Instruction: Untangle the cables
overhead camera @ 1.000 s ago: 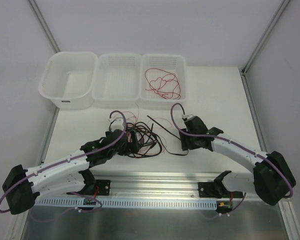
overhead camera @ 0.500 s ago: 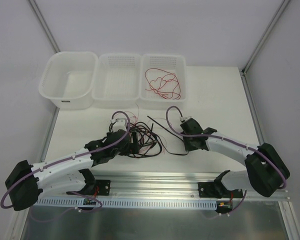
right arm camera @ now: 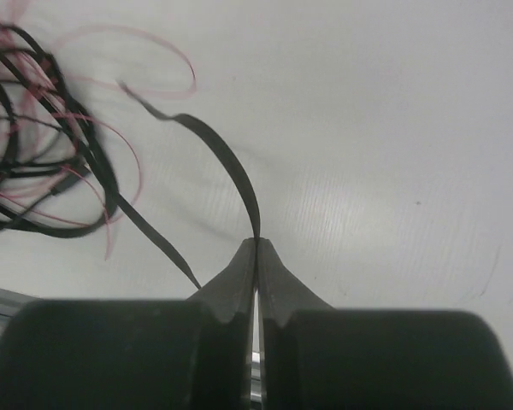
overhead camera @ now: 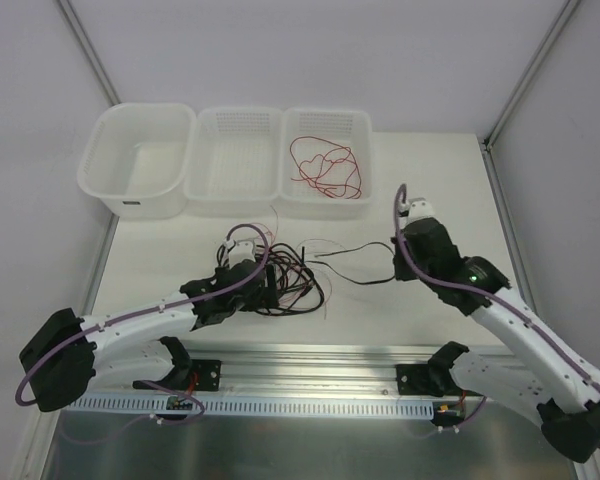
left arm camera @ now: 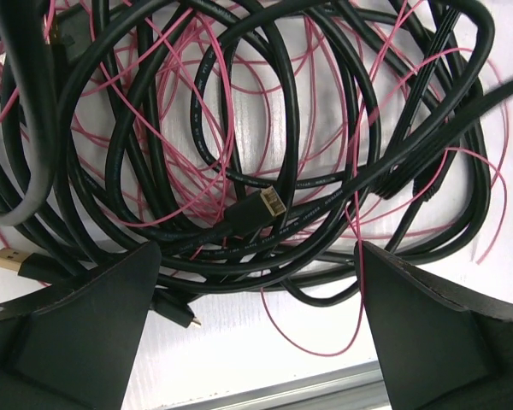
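The cables (overhead camera: 285,280) lie as a tangle of black leads and thin pink-red wires on the white table. My left gripper (overhead camera: 258,287) hovers over that tangle, open. In the left wrist view its fingers straddle the black loops (left arm camera: 214,128), pink strands (left arm camera: 179,94) and a gold-tipped plug (left arm camera: 272,202); the left gripper (left arm camera: 258,256) holds nothing. My right gripper (overhead camera: 398,266) is to the right of the pile, shut on a flat black cable (overhead camera: 352,249). In the right wrist view that black cable (right arm camera: 231,162) rises from the closed tips of the right gripper (right arm camera: 256,242) and trails back left to the tangle.
Three white containers stand along the back: a plain tub (overhead camera: 137,160), a mesh basket (overhead camera: 233,155) and a second mesh basket (overhead camera: 325,112) holding a loose red wire (overhead camera: 325,165). A metal rail (overhead camera: 310,360) runs along the near edge.
My right gripper has closed on the flat black cable and swung up and to the right, drawing it out from the pile. The left arm has come a little lower over the tangle.
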You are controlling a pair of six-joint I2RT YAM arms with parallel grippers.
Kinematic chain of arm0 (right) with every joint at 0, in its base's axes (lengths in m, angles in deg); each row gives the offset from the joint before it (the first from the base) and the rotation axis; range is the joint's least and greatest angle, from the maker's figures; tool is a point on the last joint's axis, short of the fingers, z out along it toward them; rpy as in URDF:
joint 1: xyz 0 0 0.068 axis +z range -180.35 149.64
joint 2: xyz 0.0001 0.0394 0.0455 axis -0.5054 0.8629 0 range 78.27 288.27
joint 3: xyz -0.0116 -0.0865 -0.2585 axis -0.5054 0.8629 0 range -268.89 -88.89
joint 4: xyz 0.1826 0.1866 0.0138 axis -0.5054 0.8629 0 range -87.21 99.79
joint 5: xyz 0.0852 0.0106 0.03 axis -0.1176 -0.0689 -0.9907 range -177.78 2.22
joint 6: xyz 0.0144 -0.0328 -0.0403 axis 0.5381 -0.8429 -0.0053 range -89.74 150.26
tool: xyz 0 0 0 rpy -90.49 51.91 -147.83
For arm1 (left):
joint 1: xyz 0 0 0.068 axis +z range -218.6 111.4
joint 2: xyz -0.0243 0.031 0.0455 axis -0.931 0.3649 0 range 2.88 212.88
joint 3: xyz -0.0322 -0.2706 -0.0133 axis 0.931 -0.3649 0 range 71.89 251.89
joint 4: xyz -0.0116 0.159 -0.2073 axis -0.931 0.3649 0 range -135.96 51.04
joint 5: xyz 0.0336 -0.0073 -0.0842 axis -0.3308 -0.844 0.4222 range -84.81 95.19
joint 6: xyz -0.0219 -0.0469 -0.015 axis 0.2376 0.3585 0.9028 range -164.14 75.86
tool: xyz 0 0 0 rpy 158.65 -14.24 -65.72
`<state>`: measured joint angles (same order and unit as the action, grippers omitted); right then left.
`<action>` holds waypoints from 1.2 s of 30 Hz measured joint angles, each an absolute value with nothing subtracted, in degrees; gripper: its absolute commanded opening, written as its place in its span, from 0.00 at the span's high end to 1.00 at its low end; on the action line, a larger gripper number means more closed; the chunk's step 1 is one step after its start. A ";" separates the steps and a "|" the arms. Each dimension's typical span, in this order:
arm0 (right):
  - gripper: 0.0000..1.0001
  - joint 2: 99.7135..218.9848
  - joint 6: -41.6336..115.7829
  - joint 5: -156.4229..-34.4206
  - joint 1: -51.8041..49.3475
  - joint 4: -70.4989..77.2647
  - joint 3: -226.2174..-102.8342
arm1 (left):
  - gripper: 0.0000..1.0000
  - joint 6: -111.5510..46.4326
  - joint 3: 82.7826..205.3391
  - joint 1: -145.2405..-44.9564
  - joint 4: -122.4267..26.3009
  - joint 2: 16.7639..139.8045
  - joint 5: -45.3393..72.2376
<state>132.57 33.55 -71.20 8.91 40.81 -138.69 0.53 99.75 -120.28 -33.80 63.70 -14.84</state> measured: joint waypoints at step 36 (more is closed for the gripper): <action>0.99 126.60 29.20 -82.33 8.91 48.00 -170.71 | 0.01 -32.08 115.68 -133.18 -52.59 63.39 12.19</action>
<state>126.60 29.20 -82.33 8.91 48.00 -170.71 -32.08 115.68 -133.18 -52.59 63.39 12.19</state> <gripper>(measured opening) 0.015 0.992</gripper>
